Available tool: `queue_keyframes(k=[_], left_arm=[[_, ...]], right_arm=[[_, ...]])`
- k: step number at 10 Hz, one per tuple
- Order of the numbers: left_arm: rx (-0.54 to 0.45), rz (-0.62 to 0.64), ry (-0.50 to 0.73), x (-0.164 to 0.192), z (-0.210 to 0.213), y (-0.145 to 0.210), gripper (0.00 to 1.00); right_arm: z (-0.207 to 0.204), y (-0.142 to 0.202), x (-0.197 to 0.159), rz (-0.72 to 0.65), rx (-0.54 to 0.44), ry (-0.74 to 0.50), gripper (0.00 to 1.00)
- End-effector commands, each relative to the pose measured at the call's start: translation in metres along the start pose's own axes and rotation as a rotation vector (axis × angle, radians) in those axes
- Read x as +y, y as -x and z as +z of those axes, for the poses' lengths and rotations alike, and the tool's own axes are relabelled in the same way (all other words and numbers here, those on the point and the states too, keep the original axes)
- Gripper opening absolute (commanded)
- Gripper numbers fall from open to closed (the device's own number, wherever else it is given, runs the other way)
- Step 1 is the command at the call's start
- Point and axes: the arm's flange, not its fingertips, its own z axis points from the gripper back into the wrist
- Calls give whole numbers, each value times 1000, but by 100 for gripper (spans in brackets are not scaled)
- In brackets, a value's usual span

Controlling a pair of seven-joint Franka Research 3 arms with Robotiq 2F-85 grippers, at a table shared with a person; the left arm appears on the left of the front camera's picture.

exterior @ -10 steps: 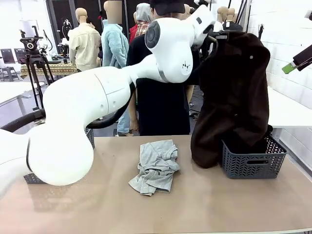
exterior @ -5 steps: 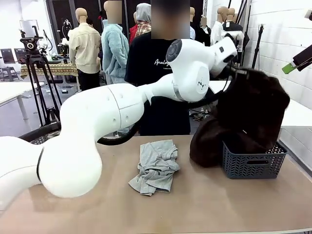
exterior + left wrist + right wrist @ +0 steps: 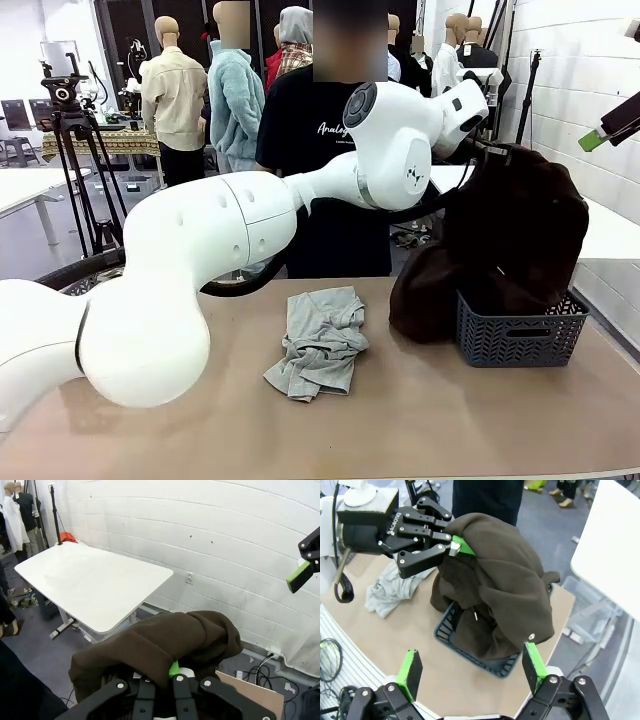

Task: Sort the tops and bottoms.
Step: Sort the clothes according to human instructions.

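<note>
One of the bottoms, a dark brown garment (image 3: 500, 240), hangs from my left gripper (image 3: 487, 148), which is shut on its upper edge. Its lower part slumps into the grey mesh basket (image 3: 520, 338) and over the basket's left rim onto the table. In the left wrist view the brown cloth (image 3: 155, 647) bunches over my shut left gripper (image 3: 165, 675). The top, a crumpled light grey T-shirt (image 3: 320, 345), lies mid-table. My right gripper (image 3: 472, 672) hovers open above the basket (image 3: 457, 640), looking down at the brown garment (image 3: 510, 590) and the left gripper (image 3: 455, 545).
A person in a black T-shirt (image 3: 320, 190) stands at the far side of the table. My left arm (image 3: 250, 220) spans the table's middle and left. A white table (image 3: 95, 585) and a brick wall lie beyond the right edge.
My left arm has swung lower and to the right, bringing the brown garment down from hanging high into the basket. In the last half second it has barely moved.
</note>
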Motion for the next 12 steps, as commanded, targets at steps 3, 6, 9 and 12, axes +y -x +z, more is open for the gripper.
queue_keyframes(k=[3, 6, 9, 12], left_arm=[[338, 32, -87, 48, -52, 19, 0], [484, 104, -31, 78, -106, 60, 0], [463, 164, 104, 71, -135, 84, 0], [405, 163, 226, 61, -157, 75, 0]], right_arm=[[-2, 1, 1, -1, -1, -1, 100], [-2, 1, 1, -1, -1, -1, 100], [-2, 1, 1, -1, -1, -1, 100], [-2, 1, 1, -1, -1, -1, 100]])
